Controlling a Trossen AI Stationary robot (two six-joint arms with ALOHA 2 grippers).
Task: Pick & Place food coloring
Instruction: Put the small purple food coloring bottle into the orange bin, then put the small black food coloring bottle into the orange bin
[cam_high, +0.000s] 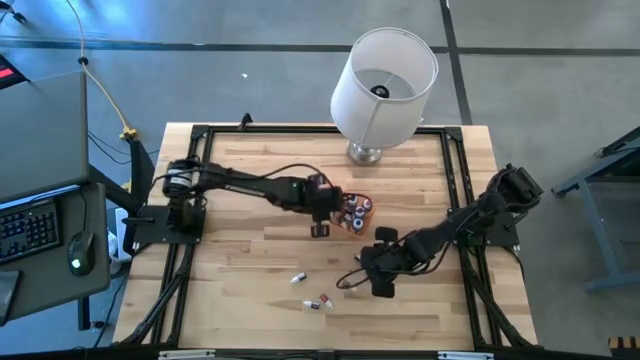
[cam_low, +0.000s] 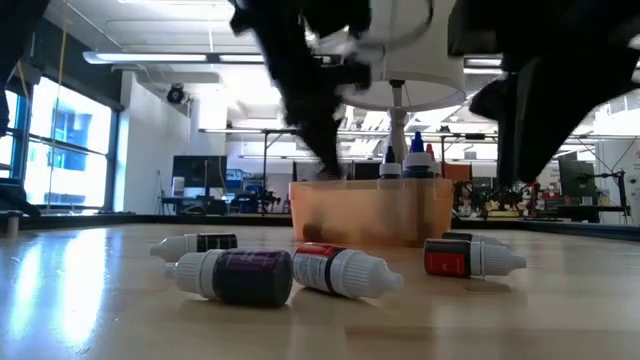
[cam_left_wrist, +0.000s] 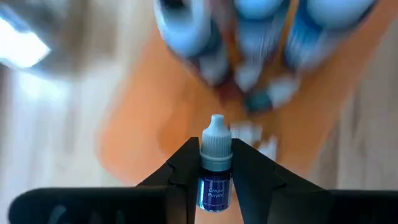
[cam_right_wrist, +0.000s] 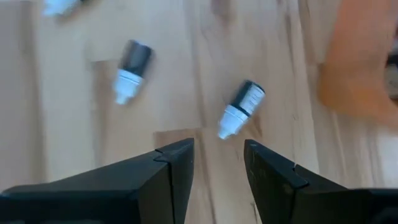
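Between the fingers of the left gripper (cam_left_wrist: 216, 171) a small food coloring bottle (cam_left_wrist: 215, 163) is pinched upright, its whitish tip pointing away from the wrist and a blue label reading "Grape Purple" visible on its body. In the high view this left gripper (cam_high: 322, 226) is placed just beside the orange box (cam_high: 357, 214) near the middle of the wooden table (cam_high: 250, 260). Several more bottles are seen standing inside the orange box (cam_left_wrist: 149, 130), their caps blurred in the left wrist view; their tips are seen above the box rim in the low view (cam_low: 412, 158).

The right gripper (cam_right_wrist: 219, 163) is held above the tabletop with its fingers parted and nothing between them. Just ahead of it a loose bottle with a dark label (cam_right_wrist: 241, 106) is lying on its side, and another fallen bottle (cam_right_wrist: 130, 70) is seen further off. In the high view the right gripper (cam_high: 381, 283) is found toward the front of the table, right of a few scattered bottles (cam_high: 318, 302).

In the low view, five bottles are lying on the wood in front of the box: a purple-labelled one (cam_low: 232, 275), a red-labelled one (cam_low: 345, 270), another red one (cam_low: 472, 257) and two dark ones (cam_low: 195, 243). A white-shaded lamp (cam_high: 382, 88) is standing at the table's far edge.
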